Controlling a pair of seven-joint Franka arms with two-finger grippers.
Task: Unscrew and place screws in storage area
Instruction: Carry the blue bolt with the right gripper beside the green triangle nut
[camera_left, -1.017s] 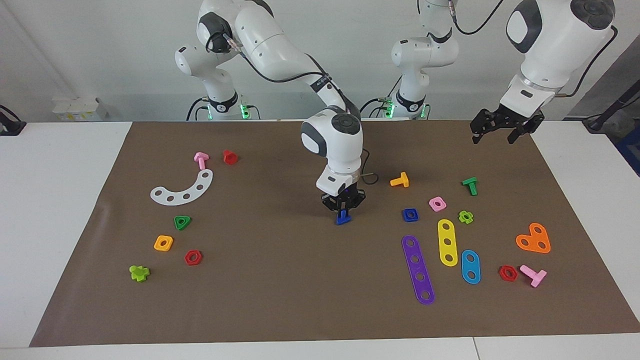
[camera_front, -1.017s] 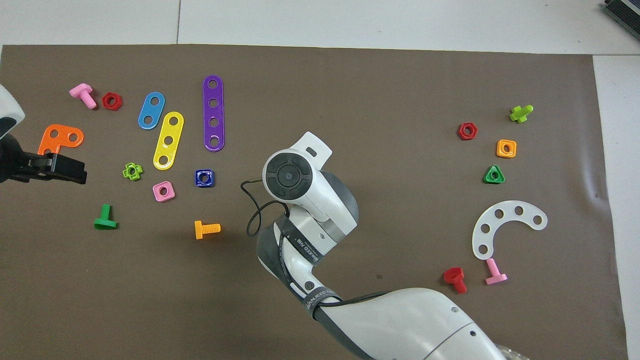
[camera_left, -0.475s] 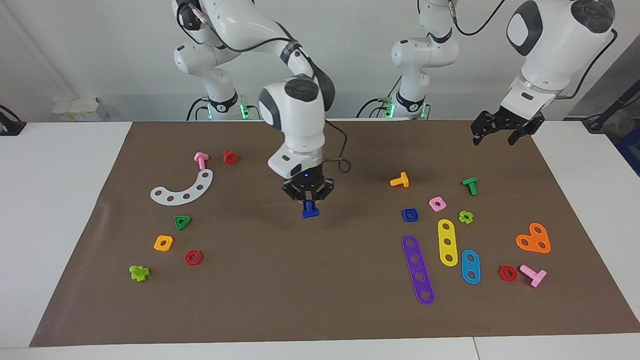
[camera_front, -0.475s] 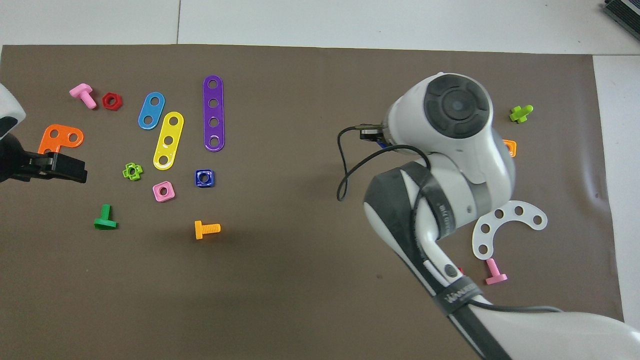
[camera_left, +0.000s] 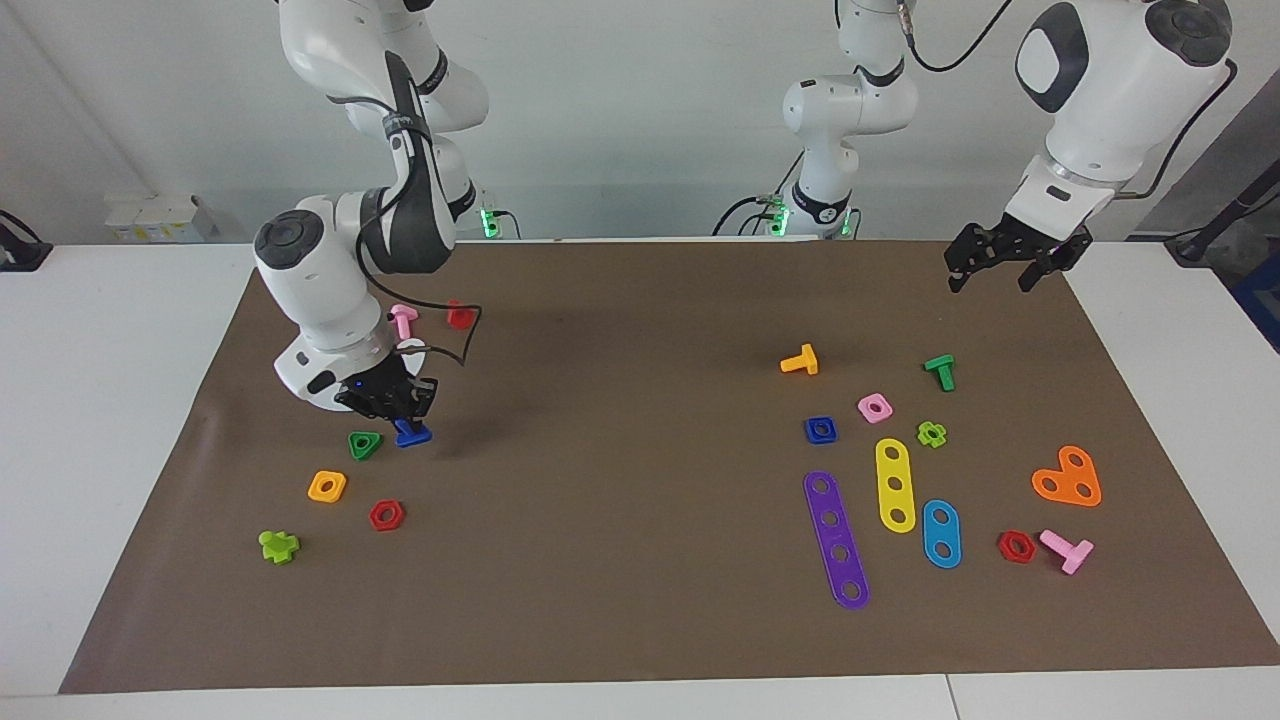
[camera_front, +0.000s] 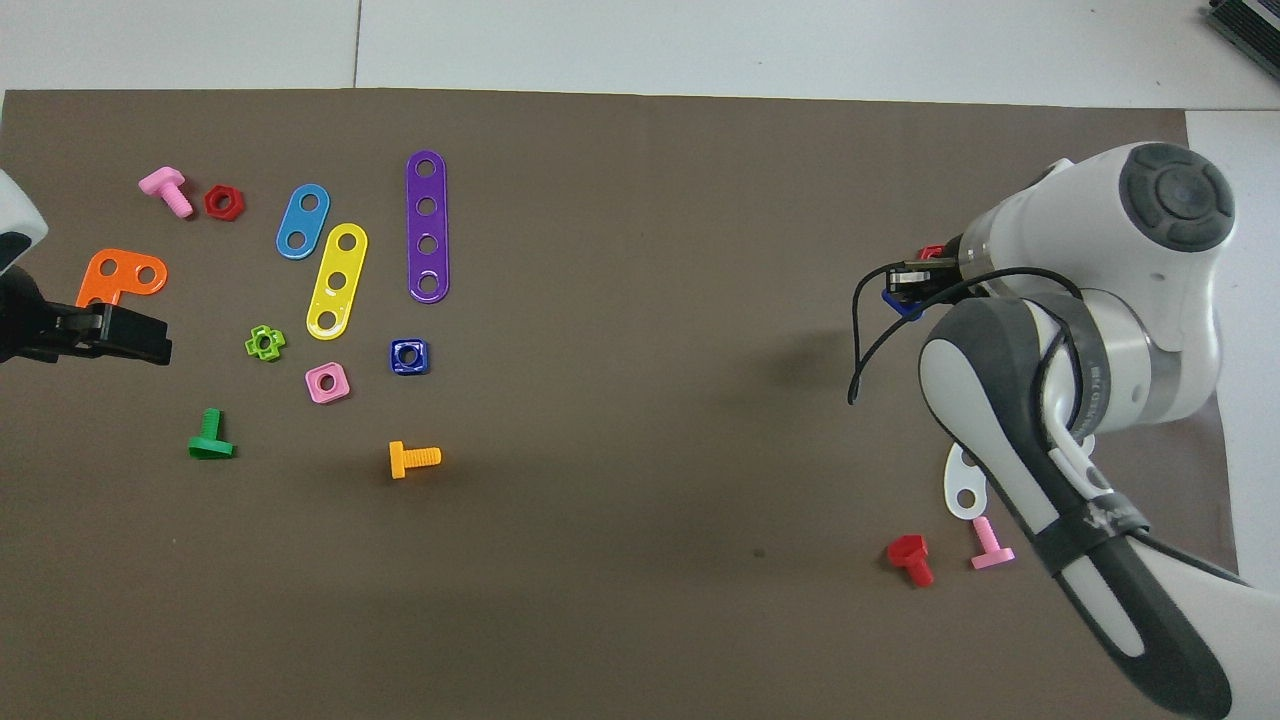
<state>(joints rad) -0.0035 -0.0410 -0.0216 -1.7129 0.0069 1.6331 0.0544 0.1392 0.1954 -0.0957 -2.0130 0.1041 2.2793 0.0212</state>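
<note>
Right gripper is clenching blue screw by stem, hovering over storage area for drop-off; left gripper is waiting w/ fingers spread, empty.

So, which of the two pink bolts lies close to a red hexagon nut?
The pink bolt at the left arm's end, beside the red hexagon nut. The other pink bolt lies by a red bolt.

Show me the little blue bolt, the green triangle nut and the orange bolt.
blue bolt (camera_left: 411, 433): facing view, on its flat head below the right gripper (camera_left: 397, 412).
green triangle nut (camera_left: 364, 445): facing view, on its rim.
orange bolt (camera_front: 413, 459): overhead view, on its stem.
</note>
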